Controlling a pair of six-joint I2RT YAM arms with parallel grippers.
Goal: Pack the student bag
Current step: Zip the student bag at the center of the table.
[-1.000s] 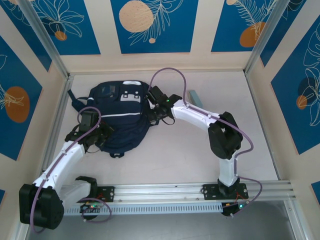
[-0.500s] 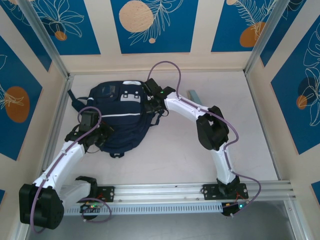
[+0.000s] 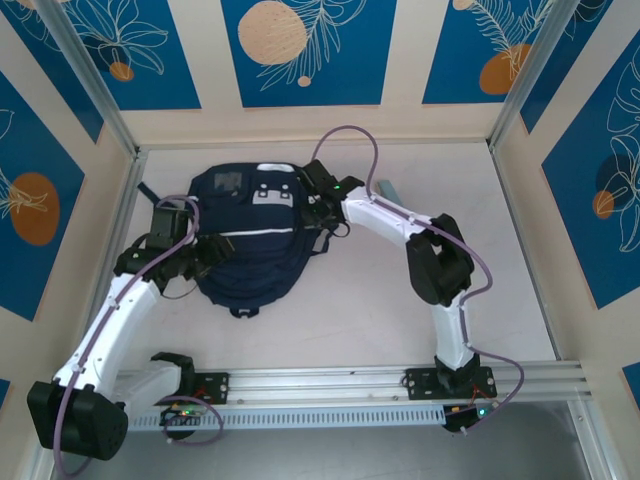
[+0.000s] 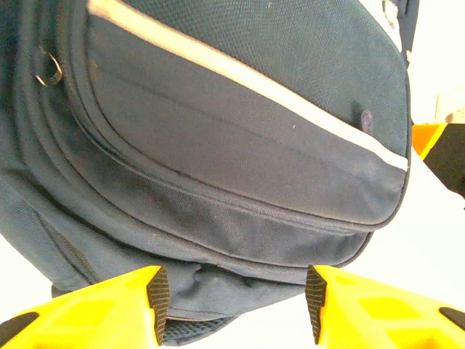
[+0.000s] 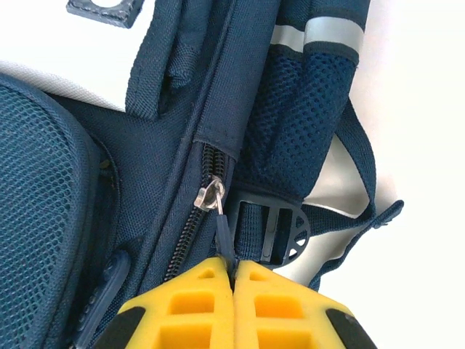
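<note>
We are pinching the zip pull (image 5: 221, 234) with our right tool (image 5: 234, 270), likely to work the zipper of the student bag (image 3: 250, 245) lying on the desk (image 3: 400, 300) at upper-left centre, while our left tool (image 4: 236, 298) is hovering spread at its edge.

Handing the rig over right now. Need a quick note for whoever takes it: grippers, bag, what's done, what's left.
Left gripper: open and empty, jaws apart just off the lower front of the student bag.
Right gripper: shut on the zip pull. The slider sits at the zip's fabric end, beside a strap buckle.
Bag: lying front up on the table, between the two arms.
Done: zip pull gripped.
Left: the teeth below the slider look closed, so probably run the zip. What is inside the bag cannot be seen. A pale teal item lies on the table beside the right arm.
</note>
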